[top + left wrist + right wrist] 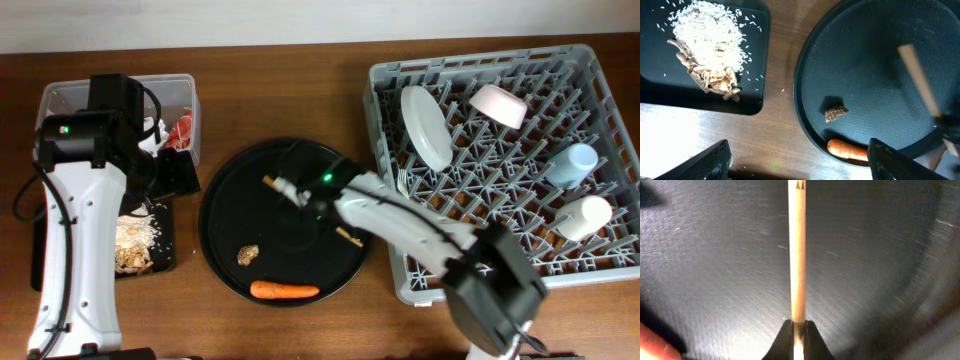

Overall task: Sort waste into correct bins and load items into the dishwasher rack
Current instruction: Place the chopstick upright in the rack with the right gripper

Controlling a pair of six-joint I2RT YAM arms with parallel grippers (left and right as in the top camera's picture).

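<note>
One grey dishwasher rack [480, 57] fills the right of the overhead view, holding one pale plate [426, 127], one pinkish bowl [498, 104], two cups, light-blue [573, 164] and cream [583, 216], and one white fork [404, 183]; one round black tray [230, 200] sits at centre with one carrot [284, 291], one brown lump [248, 255] and one chopstick [798, 255]; at upper left one clear tub [60, 95] holds a red wrapper [181, 130]; below it one black rectangular tray [655, 85] carries rice scraps [710, 45]; the right gripper [798, 332] pinches the chopstick, which bears two tiny dark marks near its far end; the left gripper [800, 165] hangs spread wide, holding nothing.
</note>
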